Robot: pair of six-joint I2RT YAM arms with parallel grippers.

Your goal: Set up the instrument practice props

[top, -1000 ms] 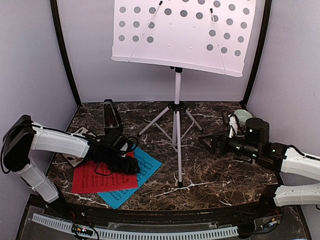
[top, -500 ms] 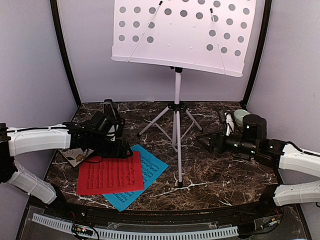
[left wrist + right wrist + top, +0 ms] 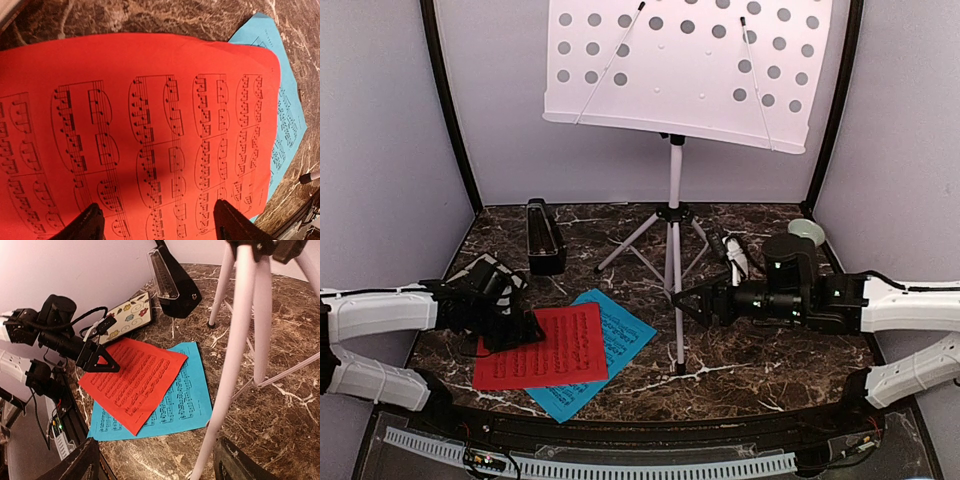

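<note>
Marble, dark brown with white veins, tops the table [image 3: 770,370]. At its far middle stands the white perforated music stand [image 3: 675,70], its wide desk tilted high over the tripod, with one leg reaching toward the near edge.

The right gripper [image 3: 688,302] is held well above the table and sideways at that near leg. In the right wrist view its fingers [image 3: 85,460] are spread wide with the leg passing between them; whether either finger touches it cannot be told.

The left gripper [image 3: 520,328] sits at the near left, over the left edge of the red sheet of music [image 3: 555,345]. Its fingertips [image 3: 92,220] stand well apart with only the printed page beneath them and nothing clasped between.

The red sheet lies on top of the blue sheet of music [image 3: 625,335], covering its left part. The blue one's right corner points toward the stand's near leg.

The black pyramid-shaped metronome [image 3: 543,237] stands upright at the far left. Just left of it lies the floral tile [image 3: 127,315]. A pale green bowl [image 3: 807,231] sits in the far right corner.
</note>
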